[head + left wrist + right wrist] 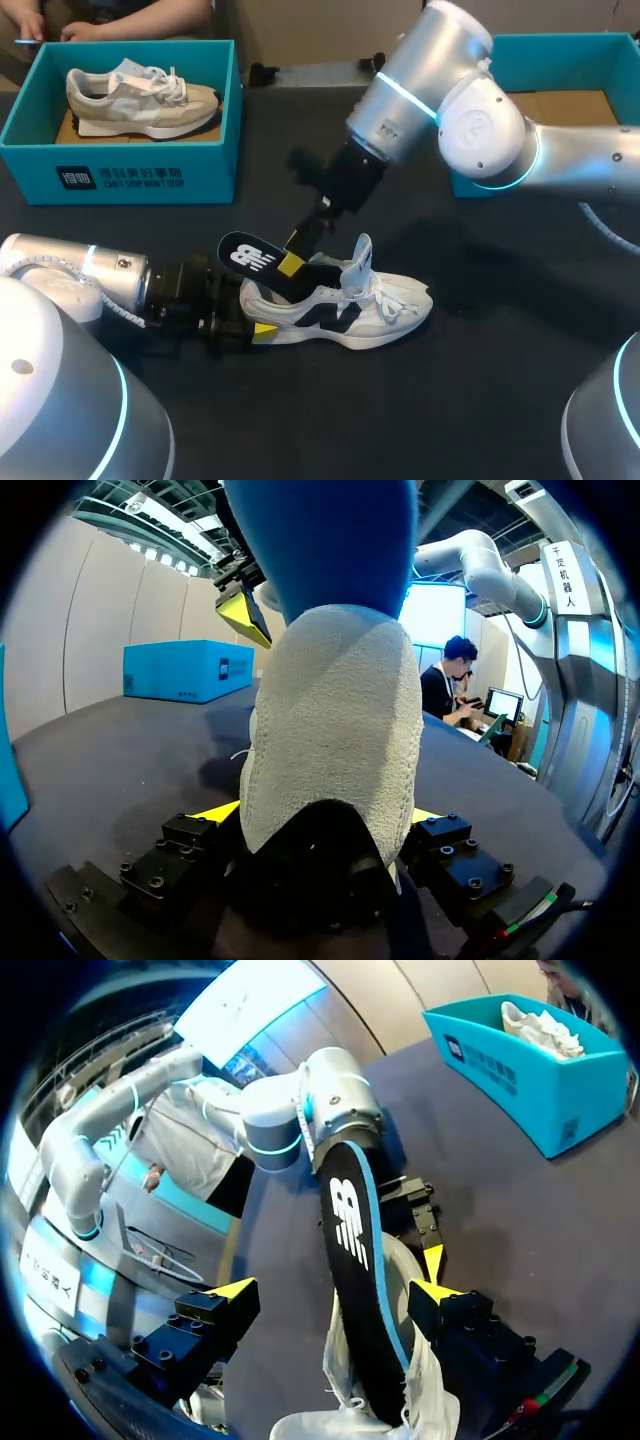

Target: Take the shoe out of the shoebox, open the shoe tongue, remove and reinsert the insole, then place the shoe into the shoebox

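One curved black insole (250,258), fuzzy-heeled white shoe (385,308).

The white shoe (350,305) with a black side logo stands on its sole on the desk (450,400), toe toward my right, tongue raised. The black, blue-edged insole (250,258) slants up out of its opening over the heel, its front end apparently inside. The teal shoebox (120,175) sits well apart at far left, holding a beige shoe (140,98).

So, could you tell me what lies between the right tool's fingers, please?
The black insole, rising out of the white shoe; the right wrist view shows it between the open fingers, one apart from it.
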`<state>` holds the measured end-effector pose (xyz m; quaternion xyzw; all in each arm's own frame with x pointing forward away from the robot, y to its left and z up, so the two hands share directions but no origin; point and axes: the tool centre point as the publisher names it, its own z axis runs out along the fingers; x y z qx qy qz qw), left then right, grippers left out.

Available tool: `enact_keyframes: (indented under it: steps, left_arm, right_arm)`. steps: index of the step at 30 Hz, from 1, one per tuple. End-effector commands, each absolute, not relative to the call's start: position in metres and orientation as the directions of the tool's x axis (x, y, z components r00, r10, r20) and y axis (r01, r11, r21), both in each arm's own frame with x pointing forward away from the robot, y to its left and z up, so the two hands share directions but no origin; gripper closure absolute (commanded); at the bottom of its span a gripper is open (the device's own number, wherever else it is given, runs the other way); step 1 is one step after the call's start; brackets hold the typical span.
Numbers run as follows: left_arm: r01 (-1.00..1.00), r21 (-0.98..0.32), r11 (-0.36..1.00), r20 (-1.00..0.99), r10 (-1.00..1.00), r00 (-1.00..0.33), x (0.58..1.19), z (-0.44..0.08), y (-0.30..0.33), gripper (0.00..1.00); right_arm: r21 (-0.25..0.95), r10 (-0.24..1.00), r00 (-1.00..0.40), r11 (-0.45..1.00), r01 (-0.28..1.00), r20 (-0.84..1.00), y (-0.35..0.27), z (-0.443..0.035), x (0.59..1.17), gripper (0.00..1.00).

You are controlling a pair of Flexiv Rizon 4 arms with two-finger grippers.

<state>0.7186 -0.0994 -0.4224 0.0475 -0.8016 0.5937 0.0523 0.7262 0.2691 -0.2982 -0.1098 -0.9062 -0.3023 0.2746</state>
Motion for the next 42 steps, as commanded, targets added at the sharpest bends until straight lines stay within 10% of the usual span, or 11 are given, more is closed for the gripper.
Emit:
enact_keyframes:
  steps: [1, 9, 28, 34, 42]
  left_arm:
    - [-0.139, -0.946, 0.294, 0.142, -0.014, -0.99, 0.719, -0.423, -0.099, 1.0]
    - [-0.139, -0.946, 0.294, 0.142, -0.014, -0.99, 0.719, -0.423, -0.099, 1.0]
    - [-0.139, -0.946, 0.294, 0.142, -0.014, -0.99, 0.719, -0.423, -0.099, 1.0]
    - [-0.139, -0.946, 0.294, 0.142, -0.014, -0.99, 0.719, -0.423, -0.099, 1.0]
    - [-0.139, -0.946, 0.294, 0.142, -0.014, -0.99, 0.719, -0.423, -0.099, 1.0]
  right_arm:
    - [0.485, 0.015, -0.82, 0.801, 0.352, 0.572, 0.282, -0.302, 0.73, 0.0]
    - [0.486, -0.017, -0.808, 0.806, 0.338, 0.589, 0.294, -0.308, 0.731, 0.01]
    - [0.494, -0.053, -0.786, 0.803, 0.333, 0.616, 0.301, -0.319, 0.723, 0.58]
    - [0.496, -0.061, -0.782, 0.802, 0.331, 0.62, 0.301, -0.321, 0.723, 0.99]
    - [0.529, -0.091, -0.794, 0.79, 0.31, 0.601, 0.303, -0.313, 0.726, 1.0]
